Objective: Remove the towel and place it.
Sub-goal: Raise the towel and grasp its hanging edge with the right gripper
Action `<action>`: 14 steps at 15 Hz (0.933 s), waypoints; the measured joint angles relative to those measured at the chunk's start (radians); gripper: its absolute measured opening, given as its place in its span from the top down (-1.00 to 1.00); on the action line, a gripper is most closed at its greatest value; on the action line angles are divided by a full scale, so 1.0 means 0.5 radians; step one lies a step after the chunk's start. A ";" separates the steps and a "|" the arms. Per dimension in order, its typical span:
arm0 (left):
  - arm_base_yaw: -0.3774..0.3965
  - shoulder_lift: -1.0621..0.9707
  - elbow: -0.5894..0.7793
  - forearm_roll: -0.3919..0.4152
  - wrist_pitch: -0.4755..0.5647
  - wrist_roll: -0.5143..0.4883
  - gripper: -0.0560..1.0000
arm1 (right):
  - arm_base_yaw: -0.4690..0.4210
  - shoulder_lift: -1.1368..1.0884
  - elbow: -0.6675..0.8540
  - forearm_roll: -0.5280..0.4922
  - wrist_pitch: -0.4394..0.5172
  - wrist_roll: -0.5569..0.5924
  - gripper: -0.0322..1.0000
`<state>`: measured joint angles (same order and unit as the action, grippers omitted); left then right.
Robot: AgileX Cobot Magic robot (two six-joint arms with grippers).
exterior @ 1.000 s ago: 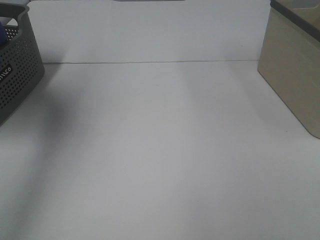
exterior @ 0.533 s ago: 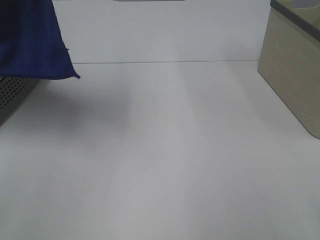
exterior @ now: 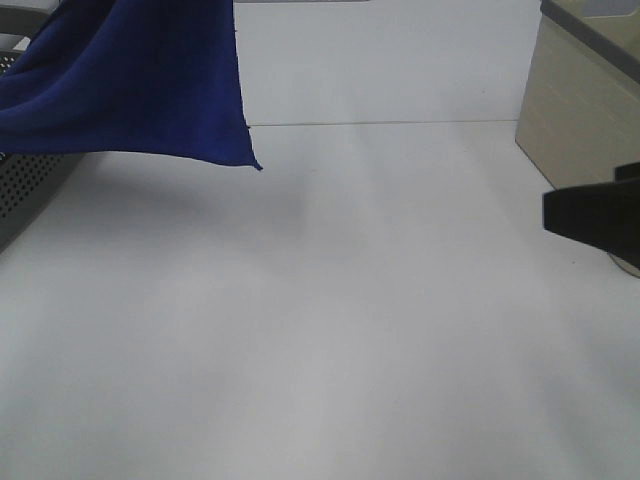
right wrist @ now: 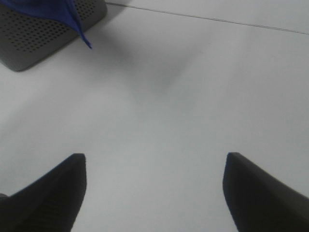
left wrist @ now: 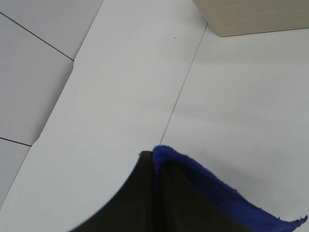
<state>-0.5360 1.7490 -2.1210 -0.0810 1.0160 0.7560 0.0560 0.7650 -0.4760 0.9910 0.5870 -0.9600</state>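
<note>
The deep-blue towel [exterior: 150,85] hangs in the air at the top left, draped over the grey perforated basket [exterior: 25,190], its lower corner pointing right. In the left wrist view my left gripper [left wrist: 153,157] is shut on the towel's edge [left wrist: 212,191]; the exterior view does not show this gripper. My right gripper [right wrist: 155,155] is open and empty above bare table. One of its dark fingers [exterior: 590,222] reaches in at the right edge of the exterior view, far from the towel. The right wrist view shows the towel's corner [right wrist: 75,17] over the basket [right wrist: 38,36].
A beige box [exterior: 585,110] stands at the back right, just behind my right gripper; it also shows in the left wrist view [left wrist: 251,17]. The white table [exterior: 330,330] stretches between basket and box. A flat white surface lies behind, beyond a seam.
The towel has come up out of the basket and moved right, covering more of the top left. My right gripper has come into view at the right edge.
</note>
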 joint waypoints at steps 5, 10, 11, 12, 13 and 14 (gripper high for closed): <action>-0.126 0.010 0.000 -0.012 -0.114 -0.116 0.89 | 0.000 0.748 -0.002 1.364 0.332 -1.504 -0.54; -0.148 0.050 0.000 -0.020 -0.140 -0.182 0.89 | 0.000 1.448 -0.274 1.480 0.764 -1.796 -0.54; -0.148 0.050 0.000 -0.020 -0.140 -0.186 0.89 | 0.006 1.510 -0.336 1.490 0.818 -1.798 -0.54; -0.148 0.050 0.000 -0.020 -0.140 -0.190 0.89 | 0.048 1.550 -0.394 1.496 0.822 -1.798 -0.54; -0.148 0.050 0.000 -0.020 -0.140 -0.190 0.89 | 0.130 1.582 -0.446 1.492 0.792 -1.800 -0.54; -0.148 0.050 0.000 -0.020 -0.140 -0.190 0.89 | 0.234 1.604 -0.504 1.492 0.708 -1.798 -0.54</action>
<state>-0.6100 1.7740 -2.1210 -0.0910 0.9460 0.6610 0.1730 1.5670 -0.7280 1.7370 0.9410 -1.8590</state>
